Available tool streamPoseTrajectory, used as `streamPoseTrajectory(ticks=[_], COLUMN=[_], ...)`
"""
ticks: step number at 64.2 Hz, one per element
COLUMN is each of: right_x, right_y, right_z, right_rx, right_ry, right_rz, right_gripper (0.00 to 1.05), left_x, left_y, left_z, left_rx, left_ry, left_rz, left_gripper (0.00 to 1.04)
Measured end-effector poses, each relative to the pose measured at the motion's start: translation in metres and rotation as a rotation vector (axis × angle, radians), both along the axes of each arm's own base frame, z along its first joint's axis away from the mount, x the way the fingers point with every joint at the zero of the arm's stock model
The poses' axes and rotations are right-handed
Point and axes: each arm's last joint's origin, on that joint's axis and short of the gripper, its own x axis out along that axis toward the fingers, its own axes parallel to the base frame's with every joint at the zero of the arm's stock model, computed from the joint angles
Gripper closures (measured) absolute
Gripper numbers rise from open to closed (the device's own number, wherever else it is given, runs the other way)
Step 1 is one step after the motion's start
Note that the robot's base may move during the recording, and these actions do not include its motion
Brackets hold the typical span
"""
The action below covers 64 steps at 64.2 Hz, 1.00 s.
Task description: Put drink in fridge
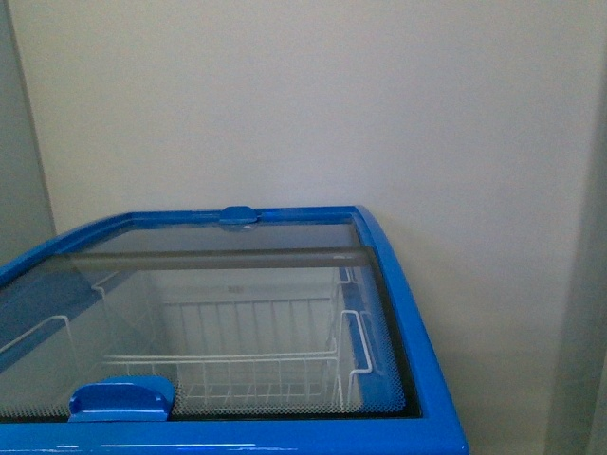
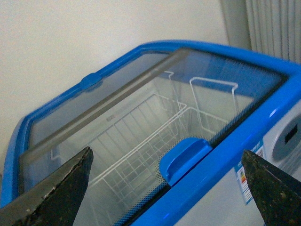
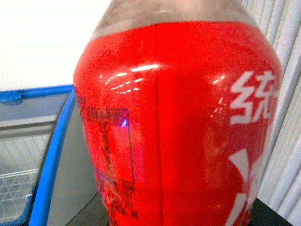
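The fridge (image 1: 417, 322) is a white chest cooler with a blue top rim, right in front of me. Its glass sliding lid (image 1: 237, 313) lies over the white wire basket (image 1: 256, 365). The lid's blue handle (image 1: 121, 398) sits at the near left edge. My left gripper (image 2: 167, 190) is open, its dark fingers (image 2: 61, 188) spread wide on either side of the blue handle (image 2: 185, 157), just short of it. The drink (image 3: 178, 127), in a red wrap with white characters, fills the right wrist view; my right gripper is shut on it, its fingers hidden. Neither arm shows in the front view.
A plain pale wall stands close behind the fridge. A grey panel (image 1: 14, 142) runs down the far left. Vertical blinds (image 2: 275, 23) hang to the fridge's right, also seen as blinds (image 3: 289, 117) behind the drink. A label sticker (image 2: 245, 178) is on the fridge's front wall.
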Motion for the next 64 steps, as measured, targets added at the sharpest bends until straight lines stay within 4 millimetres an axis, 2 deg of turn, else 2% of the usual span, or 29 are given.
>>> streamPoseTrajectory(ticks=[11,23,41,64], right_x=[0.0,0.0,0.0,0.0], right_y=[0.0,0.0,0.0,0.0], right_z=[0.0,0.0,0.0,0.0], right_rx=[0.0,0.0,0.0,0.0], right_ry=[0.0,0.0,0.0,0.0], right_rz=[0.001,0.001,0.001,0.001], right_gripper=[0.68,0.68,0.68,0.68], left_x=[0.04,0.073,0.099,0.128], left_y=[0.003,-0.005,-0.022,-0.025], left_z=[-0.013,-0.012,-0.016,-0.018], left_rx=[0.255,0.378,0.434,0.52], left_ry=[-0.071,-0.137,-0.129,-0.124], left_rz=[-0.066,-0.128,-0.191,-0.196], left_gripper=[0.08,0.08,0.08,0.08])
